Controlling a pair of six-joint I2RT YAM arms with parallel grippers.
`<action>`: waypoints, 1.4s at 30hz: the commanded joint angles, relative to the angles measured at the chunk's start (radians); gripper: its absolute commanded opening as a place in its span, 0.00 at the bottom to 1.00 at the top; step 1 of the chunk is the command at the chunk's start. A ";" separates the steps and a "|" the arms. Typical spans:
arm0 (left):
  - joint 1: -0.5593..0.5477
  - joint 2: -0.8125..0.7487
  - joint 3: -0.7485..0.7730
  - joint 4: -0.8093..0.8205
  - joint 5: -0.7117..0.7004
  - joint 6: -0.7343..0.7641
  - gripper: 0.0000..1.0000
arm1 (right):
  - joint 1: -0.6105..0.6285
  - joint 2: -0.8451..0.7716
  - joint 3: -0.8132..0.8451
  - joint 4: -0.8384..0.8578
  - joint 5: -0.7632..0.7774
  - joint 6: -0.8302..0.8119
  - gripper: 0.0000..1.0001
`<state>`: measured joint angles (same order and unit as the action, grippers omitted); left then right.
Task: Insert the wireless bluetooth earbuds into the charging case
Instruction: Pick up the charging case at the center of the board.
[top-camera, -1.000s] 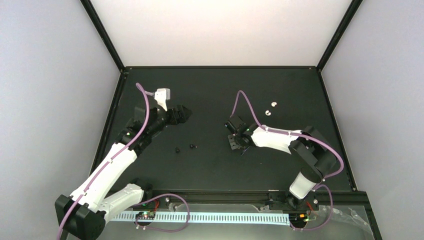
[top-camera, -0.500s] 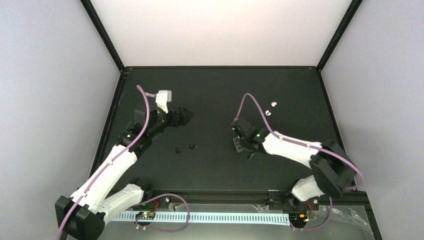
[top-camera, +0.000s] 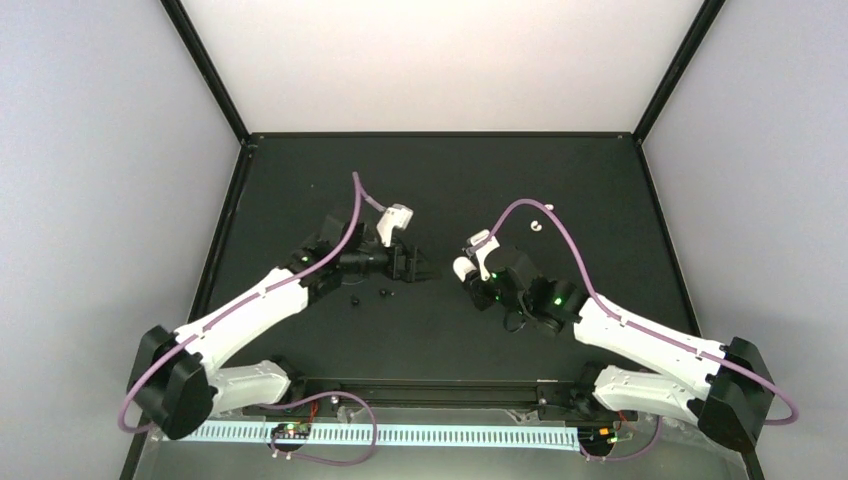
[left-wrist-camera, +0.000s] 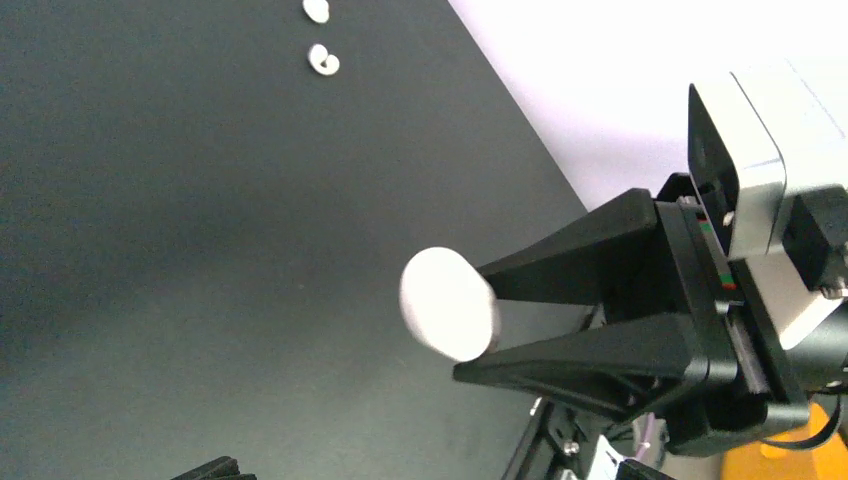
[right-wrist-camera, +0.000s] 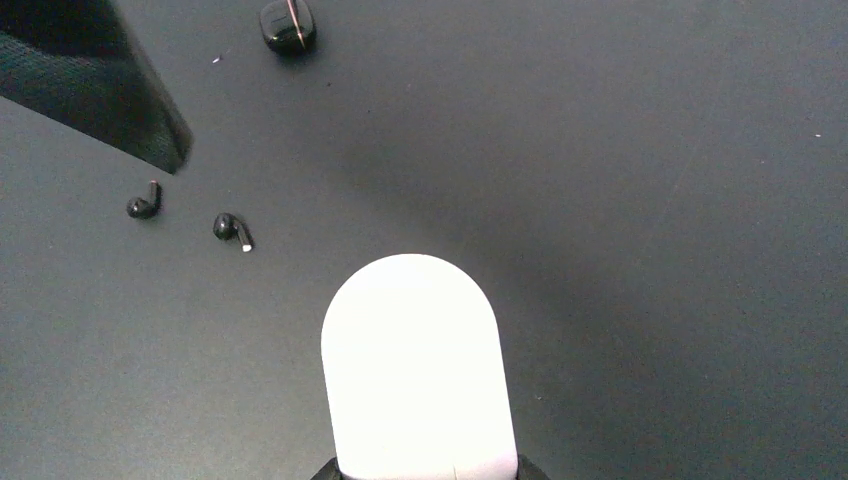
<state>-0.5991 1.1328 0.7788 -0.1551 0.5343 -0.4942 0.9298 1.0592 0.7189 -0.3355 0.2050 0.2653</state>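
Having lifted the charging case (top-camera: 463, 268) off the tabletop (top-camera: 600, 180) in the last second, the right jaws stand clamped on one end of it and hold it in the air, while the left arm (top-camera: 260, 300) has swung in and the left jaws, spread wide and empty, face the case from close by. Judging by that, the shell, which looks closed, must be opened before the white earbuds, lying loose on the tabletop right of the case, can go in. A black puck (right-wrist-camera: 287, 25) and two black earbuds to the case's left lie clear of the work.
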 joint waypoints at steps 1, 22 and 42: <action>-0.029 0.094 0.106 0.045 0.112 -0.019 0.96 | 0.013 -0.024 -0.011 0.040 -0.005 -0.025 0.26; -0.065 0.333 0.215 0.046 0.231 -0.037 0.65 | 0.020 -0.091 -0.042 0.102 -0.098 -0.036 0.26; -0.104 0.341 0.204 0.119 0.279 -0.079 0.13 | 0.020 -0.098 -0.042 0.109 -0.118 -0.035 0.29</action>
<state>-0.6914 1.4818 0.9611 -0.0830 0.7715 -0.5632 0.9424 0.9806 0.6804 -0.2653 0.1028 0.2398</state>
